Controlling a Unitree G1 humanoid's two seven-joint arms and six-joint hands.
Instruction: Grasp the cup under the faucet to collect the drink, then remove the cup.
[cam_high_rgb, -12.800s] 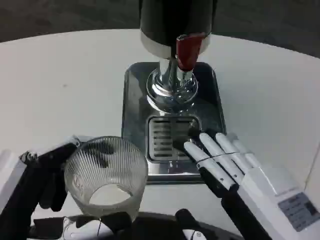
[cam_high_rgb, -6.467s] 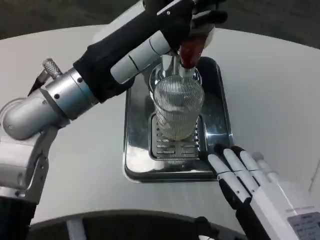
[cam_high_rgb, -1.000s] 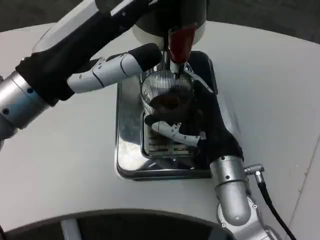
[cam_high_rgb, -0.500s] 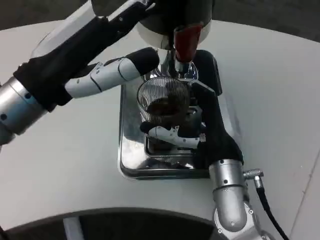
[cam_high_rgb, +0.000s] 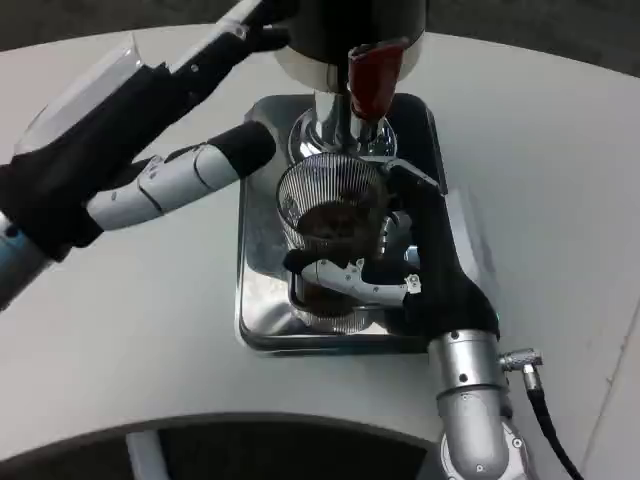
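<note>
The right hand (cam_high_rgb: 420, 270) has its fingers (cam_high_rgb: 345, 275) wrapped round the cup (cam_high_rgb: 330, 235), dark drink inside, over the tray (cam_high_rgb: 262, 300) below the faucet (cam_high_rgb: 365, 80), left hand (cam_high_rgb: 185, 180) loose alongside holding nothing; any tilt lifting clear could slop drink onto the worktop (cam_high_rgb: 150, 380).

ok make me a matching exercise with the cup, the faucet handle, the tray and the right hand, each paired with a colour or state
Things:
1. cup
2. faucet handle
3. tray
4. right hand

Matches:
A. red
B. shiny metal, under the cup
C. ribbed glass with dark drink inside
D. fingers wrapped around the cup

Pairs: 1-C, 2-A, 3-B, 4-D
</note>
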